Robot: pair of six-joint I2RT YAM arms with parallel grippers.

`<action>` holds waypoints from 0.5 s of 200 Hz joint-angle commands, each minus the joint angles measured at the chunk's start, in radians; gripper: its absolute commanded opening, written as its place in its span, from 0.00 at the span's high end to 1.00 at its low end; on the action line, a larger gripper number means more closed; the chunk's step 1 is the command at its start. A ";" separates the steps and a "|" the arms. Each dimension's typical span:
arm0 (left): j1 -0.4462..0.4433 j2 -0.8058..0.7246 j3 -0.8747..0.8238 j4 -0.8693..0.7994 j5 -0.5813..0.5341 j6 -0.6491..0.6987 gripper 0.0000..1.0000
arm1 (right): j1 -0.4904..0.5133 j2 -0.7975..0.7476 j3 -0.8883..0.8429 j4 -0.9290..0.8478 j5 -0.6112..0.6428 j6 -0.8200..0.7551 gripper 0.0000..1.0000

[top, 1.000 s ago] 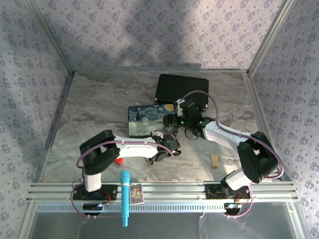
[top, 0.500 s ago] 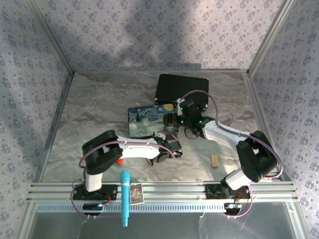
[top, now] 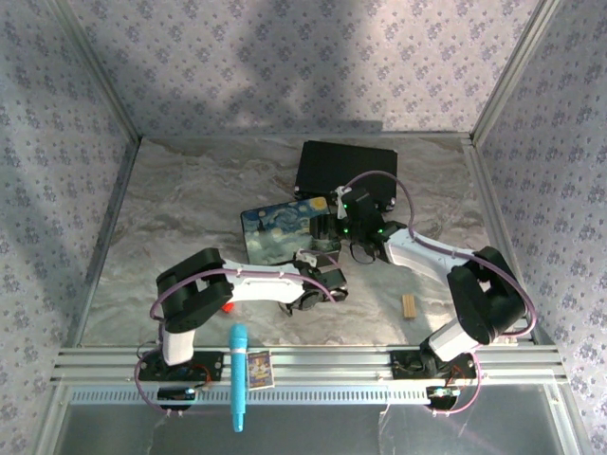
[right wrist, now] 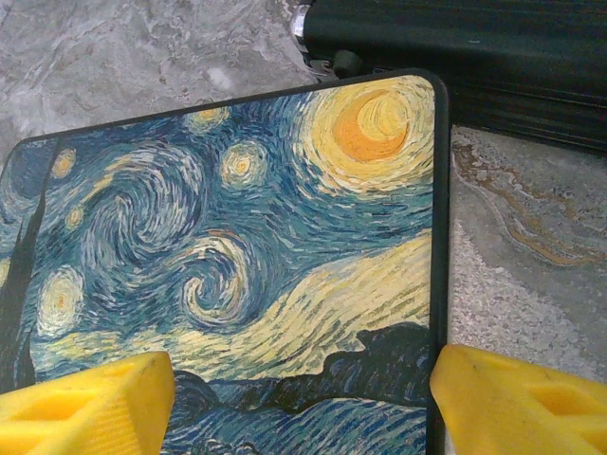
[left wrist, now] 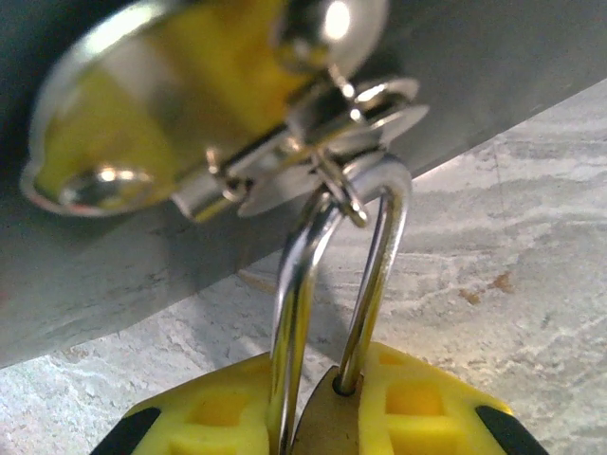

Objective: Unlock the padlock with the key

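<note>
One padlock, small and brass: we list it hanging at the near side of the painted box. Its silver shackle is threaded through the metal latch on the box's wall. Both legs of the shackle run down to the brass body, and the one we can follow enters its hole. We judge the lock shut and the main step not yet done.

Left gripper: yellow fingers pressed together on the padlock's body from either side, above the marbled table. We read this as steadying the lock for the key.

Key: we cannot tell whether one sits in the lock. The underside of the body, where a keyhole would be, is cut off by the lower edge of the left wrist view.

Right gripper: jaws wide apart, clamped on nothing. One finger lies over the starry lid and the other just beside the box's right-hand edge. We cannot tell whether either touches the box.

Other items: black case behind the box, close against its far corner. Pale wooden block and small red piece lie near the front edge, well apart from each other.

Left to do, in our judgement: bring the key to the keyhole, turn it and free the shackle from the body. We enter the task as early: lock held, nothing opened.
</note>
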 commanded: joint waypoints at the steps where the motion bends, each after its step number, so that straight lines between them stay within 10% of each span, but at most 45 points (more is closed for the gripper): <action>1: 0.018 0.006 0.007 -0.109 -0.038 -0.024 0.94 | -0.002 0.055 -0.036 -0.189 -0.003 0.032 0.24; 100: -0.011 0.110 0.045 -0.162 -0.146 0.028 0.85 | -0.006 0.000 -0.004 -0.234 0.005 0.003 0.23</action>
